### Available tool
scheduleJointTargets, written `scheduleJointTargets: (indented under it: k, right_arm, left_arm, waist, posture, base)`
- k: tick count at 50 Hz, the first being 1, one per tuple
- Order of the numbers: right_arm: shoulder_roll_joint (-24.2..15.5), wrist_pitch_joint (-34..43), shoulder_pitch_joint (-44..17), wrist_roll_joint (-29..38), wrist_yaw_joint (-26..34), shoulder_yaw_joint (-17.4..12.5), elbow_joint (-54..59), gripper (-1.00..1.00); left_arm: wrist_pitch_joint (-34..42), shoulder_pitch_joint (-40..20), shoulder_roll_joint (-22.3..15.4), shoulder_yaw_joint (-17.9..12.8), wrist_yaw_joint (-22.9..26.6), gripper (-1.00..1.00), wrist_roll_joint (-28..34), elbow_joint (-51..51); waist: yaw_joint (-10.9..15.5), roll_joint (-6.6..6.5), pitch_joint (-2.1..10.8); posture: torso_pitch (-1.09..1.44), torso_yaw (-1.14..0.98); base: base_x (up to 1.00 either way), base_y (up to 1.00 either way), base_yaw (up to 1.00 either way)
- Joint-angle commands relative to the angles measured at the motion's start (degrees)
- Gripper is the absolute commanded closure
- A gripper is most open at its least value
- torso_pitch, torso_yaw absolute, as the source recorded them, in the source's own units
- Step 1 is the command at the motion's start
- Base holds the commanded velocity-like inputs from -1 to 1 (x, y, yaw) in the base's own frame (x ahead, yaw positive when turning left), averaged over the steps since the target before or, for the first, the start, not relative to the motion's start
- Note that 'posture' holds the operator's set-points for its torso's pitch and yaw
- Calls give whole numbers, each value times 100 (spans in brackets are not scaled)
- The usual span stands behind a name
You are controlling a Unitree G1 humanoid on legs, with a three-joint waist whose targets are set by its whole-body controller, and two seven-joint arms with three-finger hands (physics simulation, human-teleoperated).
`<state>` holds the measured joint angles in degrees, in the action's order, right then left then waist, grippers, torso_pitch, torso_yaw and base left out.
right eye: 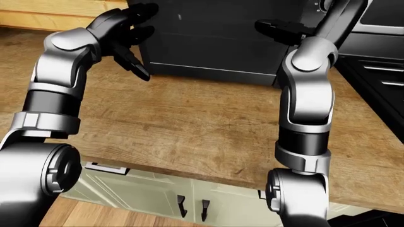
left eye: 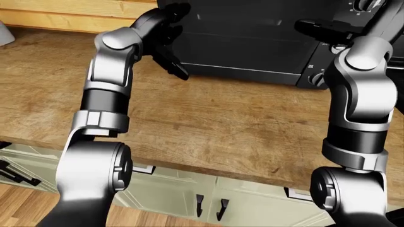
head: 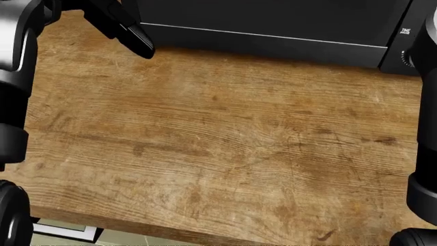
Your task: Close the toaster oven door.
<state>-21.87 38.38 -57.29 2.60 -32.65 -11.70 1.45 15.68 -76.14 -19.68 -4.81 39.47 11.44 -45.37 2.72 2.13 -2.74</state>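
Note:
The black toaster oven [left eye: 252,38] stands on the wooden counter [left eye: 208,118] at the top of the eye views. Its door [right eye: 208,38] stands upright, flat against the oven's front, with a thin white line along its lower edge [head: 259,35]. My left hand [left eye: 167,40] is open at the door's left edge, fingers spread and pointing down. My right hand [left eye: 318,29] is open, with fingers stretched flat toward the door's right side, next to the knobs [head: 408,59]. Neither hand holds anything.
Pale green cabinet doors with dark handles [left eye: 208,205] run below the counter's near edge. A black stove [right eye: 379,75] stands to the right of the counter. A wooden wall strip [left eye: 63,14] runs along the top left, with a white object [left eye: 3,35] at the left edge.

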Motion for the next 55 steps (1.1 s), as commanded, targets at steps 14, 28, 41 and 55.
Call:
scheduleJointTargets:
  k: [14, 28, 41, 55]
  right_arm:
    - [-114, -139, -197, 36, -11, -43, -130, -100]
    - [-140, -140, -199, 11, -19, -55, -126, -100]
    - [-185, -98, -167, -37, -24, -94, -196, -100]
    - [-195, -95, -189, -64, -43, -85, -179, -100]
  left_arm:
    - [-361, -407, 71, 39, 16, -100, 8, -189]
    - [-627, -715, 206, 56, -93, -100, 38, -764]
    - [-730, -871, 375, 117, -175, -100, 102, -1009]
    - [-991, -1269, 442, -1, -950, -100, 103, -1765]
  waist:
    - [-40, 1, 148]
    - [-24, 22, 151]
    - [-8, 53, 149]
    - [-11, 65, 156]
  posture:
    - [0, 0]
    - [0, 0]
    - [0, 0]
    - [0, 0]
  base:
    - [0, 0, 0]
    - [0, 0, 0]
    - [0, 0, 0]
    - [0, 0, 0]
